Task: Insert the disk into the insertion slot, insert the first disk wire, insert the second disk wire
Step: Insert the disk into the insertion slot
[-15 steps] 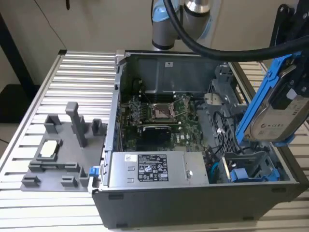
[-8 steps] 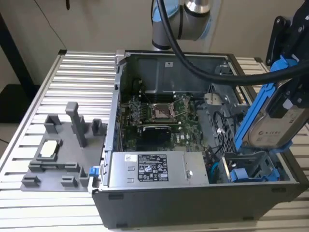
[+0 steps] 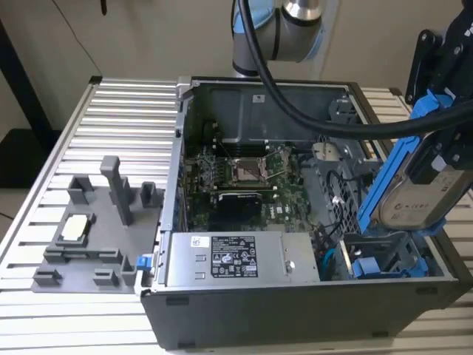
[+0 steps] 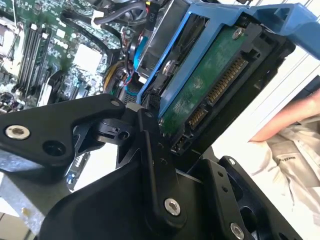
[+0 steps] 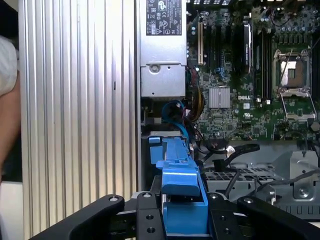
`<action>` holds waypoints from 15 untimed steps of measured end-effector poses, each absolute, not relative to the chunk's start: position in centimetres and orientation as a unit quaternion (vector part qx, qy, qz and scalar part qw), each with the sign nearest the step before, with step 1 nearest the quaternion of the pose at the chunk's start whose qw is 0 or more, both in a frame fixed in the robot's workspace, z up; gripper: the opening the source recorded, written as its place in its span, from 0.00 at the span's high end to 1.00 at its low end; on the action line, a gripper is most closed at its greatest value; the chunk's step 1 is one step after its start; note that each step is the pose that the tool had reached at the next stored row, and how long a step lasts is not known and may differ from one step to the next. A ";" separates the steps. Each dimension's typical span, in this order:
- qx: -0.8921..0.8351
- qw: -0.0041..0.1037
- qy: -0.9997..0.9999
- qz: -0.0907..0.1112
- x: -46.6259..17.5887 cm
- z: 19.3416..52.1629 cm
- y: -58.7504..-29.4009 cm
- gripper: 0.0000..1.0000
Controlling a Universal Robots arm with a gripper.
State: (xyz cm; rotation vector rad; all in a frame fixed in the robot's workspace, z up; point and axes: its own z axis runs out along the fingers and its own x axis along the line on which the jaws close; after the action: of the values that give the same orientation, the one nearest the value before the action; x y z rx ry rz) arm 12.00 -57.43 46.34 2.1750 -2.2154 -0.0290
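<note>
The disk [image 3: 423, 185], clamped in the gripper [image 5: 182, 214], was held tilted, its long axis sloping down towards the insertion slot [image 3: 380, 250] just beneath, at the exterior view's right.

Plain beige wall [image 3: 148, 37] behind ribbed alu tabletop [image 3: 103, 118] w/ soft, even light.

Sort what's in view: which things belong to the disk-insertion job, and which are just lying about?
Job in hand:
disk in its blue carrier, held over the case
gripper, shut on it
insertion slot in the drive cage

Lying about:
power supply
motherboard
grey fixture tray with parts
a person's hand
</note>
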 end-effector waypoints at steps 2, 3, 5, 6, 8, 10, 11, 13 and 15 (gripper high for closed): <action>0.700 0.019 -0.713 -0.009 12.0 46.3 -57.4 0.67; 0.700 0.018 -0.713 -0.009 12.0 46.3 -57.4 0.67; 0.700 0.019 -0.713 -0.009 12.0 46.1 -57.4 0.67; 0.700 0.019 -0.713 -0.008 12.0 46.0 -57.4 0.67; 0.700 0.019 -0.713 -0.008 12.0 45.7 -57.5 0.67; 0.700 0.019 -0.713 -0.008 12.0 45.3 -57.5 0.67; 0.700 0.019 -0.713 -0.008 12.0 45.1 -57.5 0.67; 0.700 0.019 -0.713 -0.008 12.0 44.8 -57.5 0.67; 0.700 0.019 -0.713 -0.008 12.0 44.4 -57.5 0.67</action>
State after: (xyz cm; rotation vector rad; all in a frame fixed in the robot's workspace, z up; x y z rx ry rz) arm 12.00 -57.46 44.42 2.1737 -2.2139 -0.0258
